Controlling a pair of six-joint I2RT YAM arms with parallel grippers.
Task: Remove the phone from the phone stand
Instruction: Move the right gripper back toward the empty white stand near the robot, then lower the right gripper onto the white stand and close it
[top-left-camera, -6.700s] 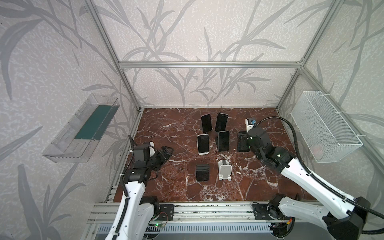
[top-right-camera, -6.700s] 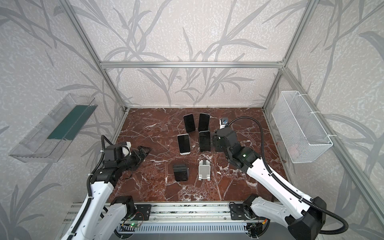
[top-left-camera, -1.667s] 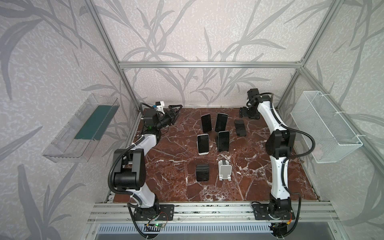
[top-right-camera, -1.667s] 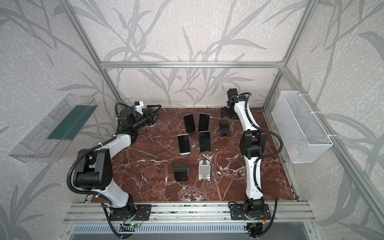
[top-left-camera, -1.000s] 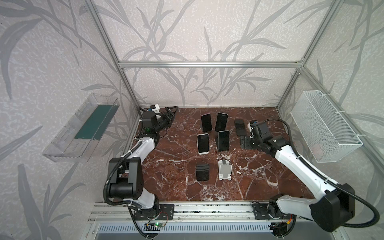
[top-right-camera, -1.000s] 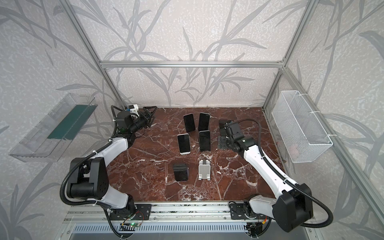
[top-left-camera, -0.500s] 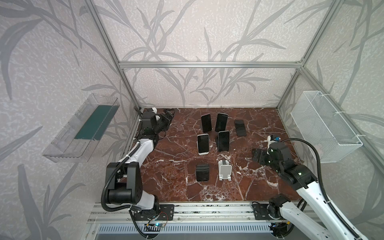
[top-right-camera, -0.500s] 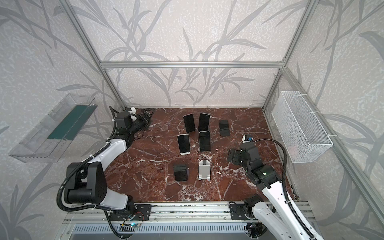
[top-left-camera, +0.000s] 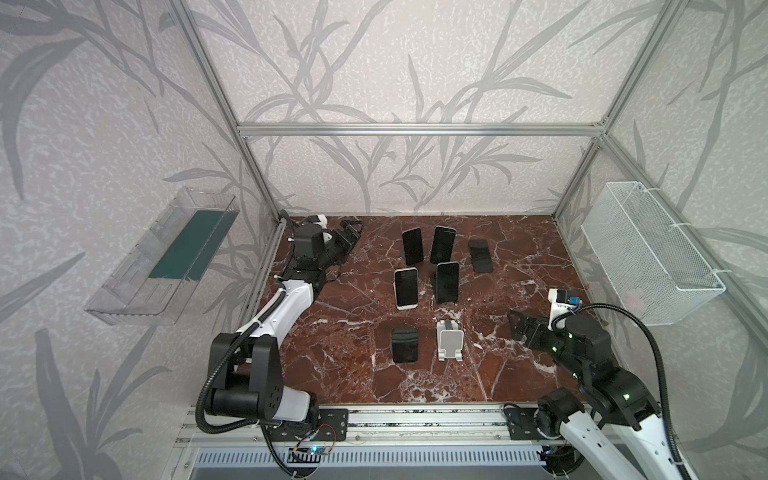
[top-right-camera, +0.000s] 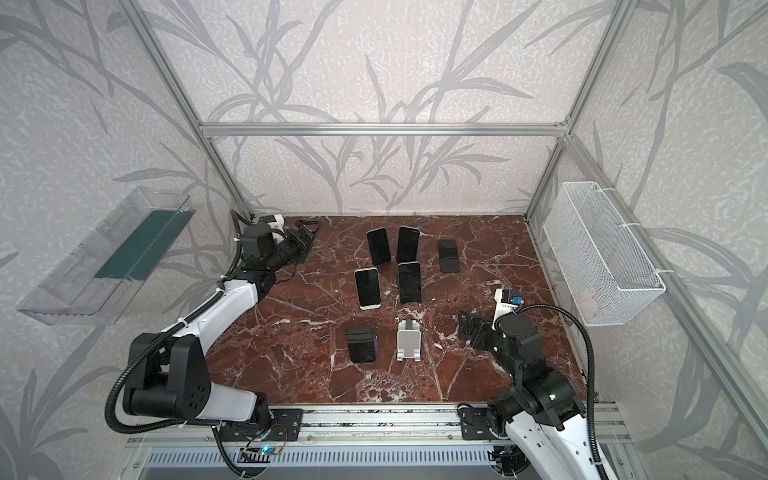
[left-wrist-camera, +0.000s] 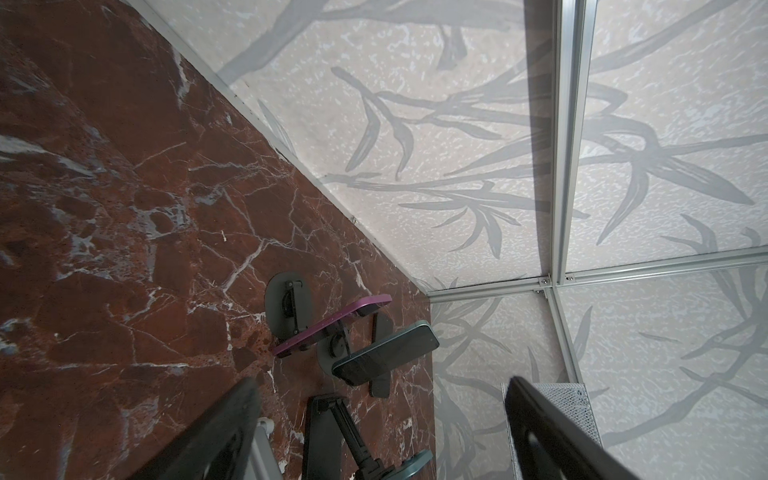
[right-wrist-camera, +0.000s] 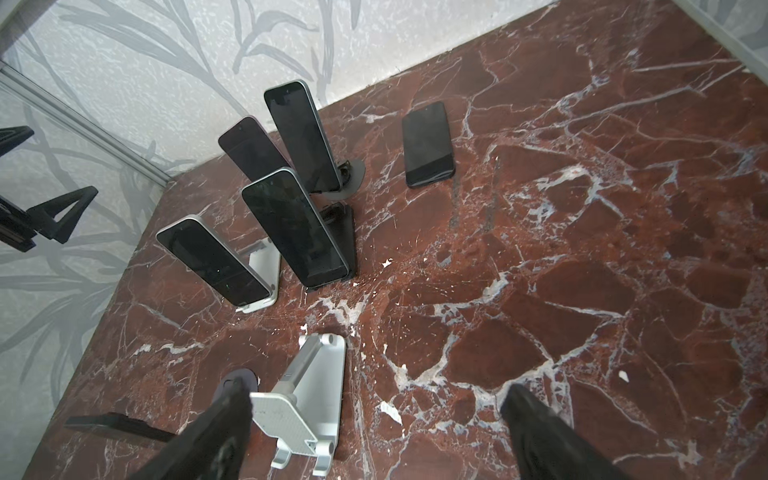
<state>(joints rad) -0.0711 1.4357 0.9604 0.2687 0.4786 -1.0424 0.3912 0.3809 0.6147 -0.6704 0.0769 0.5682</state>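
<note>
Several dark phones lean on phone stands in the middle of the marble table; the nearest two are a white-edged phone (top-left-camera: 406, 286) and a black phone (top-left-camera: 447, 281). Another black phone (top-left-camera: 480, 256) (right-wrist-camera: 428, 143) lies flat on the table at the back right, off any stand. My right gripper (top-left-camera: 517, 326) (right-wrist-camera: 374, 415) hovers open and holds nothing at the right side, well in front of the flat phone. My left gripper (top-left-camera: 352, 232) (left-wrist-camera: 382, 415) is open and holds nothing at the back left corner, facing the two back phones (left-wrist-camera: 386, 353).
An empty silver stand (top-left-camera: 449, 340) (right-wrist-camera: 307, 399) and a black stand (top-left-camera: 404, 345) holding a dark phone sit near the front. A wire basket (top-left-camera: 648, 253) hangs on the right wall. A clear tray (top-left-camera: 162, 257) is fixed to the left wall.
My right gripper has drawn back from beside the flat phone toward the front right of the table. The left gripper has moved from the middle of the left side to the back left corner.
</note>
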